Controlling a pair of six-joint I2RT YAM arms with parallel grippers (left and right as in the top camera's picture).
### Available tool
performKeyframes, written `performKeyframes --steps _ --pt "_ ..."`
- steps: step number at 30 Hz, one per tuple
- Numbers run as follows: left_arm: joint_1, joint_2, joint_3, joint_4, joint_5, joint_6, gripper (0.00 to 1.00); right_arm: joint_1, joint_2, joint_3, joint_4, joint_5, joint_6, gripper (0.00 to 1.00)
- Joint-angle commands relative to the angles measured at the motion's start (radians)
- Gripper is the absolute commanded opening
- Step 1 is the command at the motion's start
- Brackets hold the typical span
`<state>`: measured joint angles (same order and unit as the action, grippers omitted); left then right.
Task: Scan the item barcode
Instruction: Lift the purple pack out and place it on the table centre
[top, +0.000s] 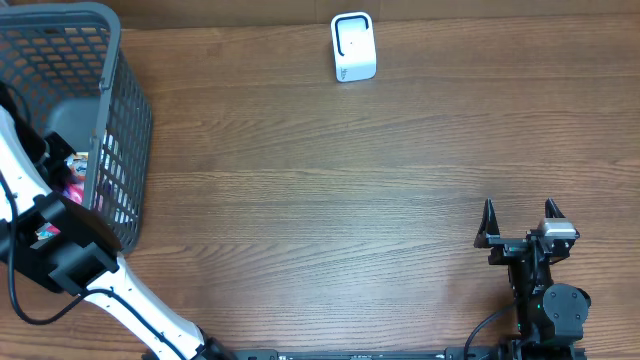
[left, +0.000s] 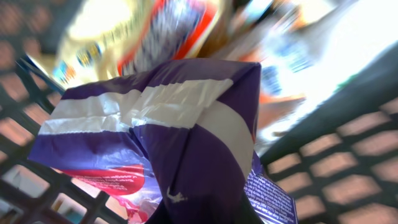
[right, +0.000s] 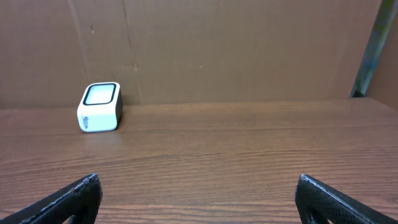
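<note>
My left gripper (top: 60, 160) is clenched on the packet (left: 205, 124): purple, white-banded, crumpled; long axis indeterminate. My right gripper (top: 520, 218) is released.

Tabletop (top: 330, 190): brown wood-grain surface, grain running left to right, matte with a faint sheen. Its far edge meets a plain brown board wall (right: 249, 50) that looks like cardboard or hardboard. The wall has vertical creases on its left half and a few small specks. The overhead view shows the same board as a thin strip along the top. A grey-green upright strip (right: 373, 50) slants at the far right edge of the wall; can't tell what it is. Light is even and soft, warm tone, shadows faint.
</note>
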<state>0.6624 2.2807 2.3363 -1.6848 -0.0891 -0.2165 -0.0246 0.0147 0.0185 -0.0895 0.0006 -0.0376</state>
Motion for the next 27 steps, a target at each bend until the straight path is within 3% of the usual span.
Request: performKeyframes --steps 1,9,12,14,20,24,27 --pt "-0.001 -0.108 0.169 -0.004 0.095 -0.005 0.04 0.005 -0.012 -0.010 0.006 0.006 -0.005 1.00" --pt "-0.003 -0.401 0.334 -0.001 0.133 -0.035 0.04 0.005 -0.012 -0.010 0.006 0.006 -0.005 1.00" --pt "-0.036 -0.513 0.334 -0.005 0.279 -0.026 0.04 0.005 -0.012 -0.010 0.006 0.006 -0.005 1.00" --pt "-0.142 -0.573 0.334 -0.005 0.364 0.016 0.04 0.005 -0.012 -0.010 0.006 0.006 -0.005 1.00" --pt "-0.510 -0.596 0.317 -0.005 0.365 0.037 0.04 0.005 -0.012 -0.010 0.006 0.006 -0.005 1.00" --pt "-0.798 -0.549 0.172 -0.005 0.270 0.030 0.04 0.005 -0.012 -0.010 0.006 0.006 -0.005 1.00" --pt "-0.918 -0.503 0.024 -0.005 0.192 -0.017 0.04 0.005 -0.012 -0.010 0.006 0.006 -0.005 1.00"
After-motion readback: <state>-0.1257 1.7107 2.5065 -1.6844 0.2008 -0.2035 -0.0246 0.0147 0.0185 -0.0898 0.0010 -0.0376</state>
